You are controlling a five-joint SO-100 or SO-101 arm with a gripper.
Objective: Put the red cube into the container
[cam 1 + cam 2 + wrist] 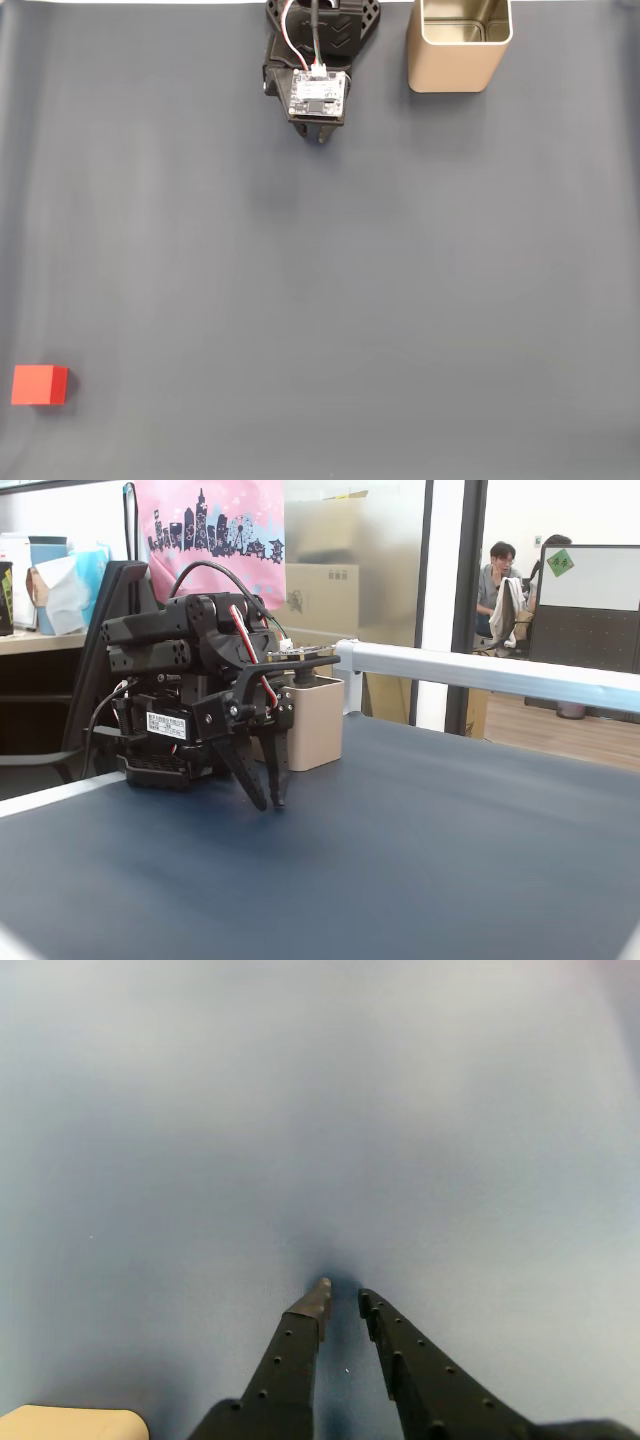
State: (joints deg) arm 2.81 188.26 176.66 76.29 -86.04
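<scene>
The end effector hangs nearly closed and empty over the surface. The red cube sits far off, well apart from the tin; it looks light, rigid, best pinched across opposite flat faces.

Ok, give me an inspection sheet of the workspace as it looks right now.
Surface: dark mat, flat and bare across the middle.
Job's things: red cube near the lower left corner of the top-down fixed view; open tin upright at the top right, nothing seen inside.
Clutter: nothing seen.
Gripper: gripper folded back near the arm's base, fingers slightly apart, holding nothing.
Cables: red and white wires on the arm.
Surroundings: office, person seated at back.
</scene>
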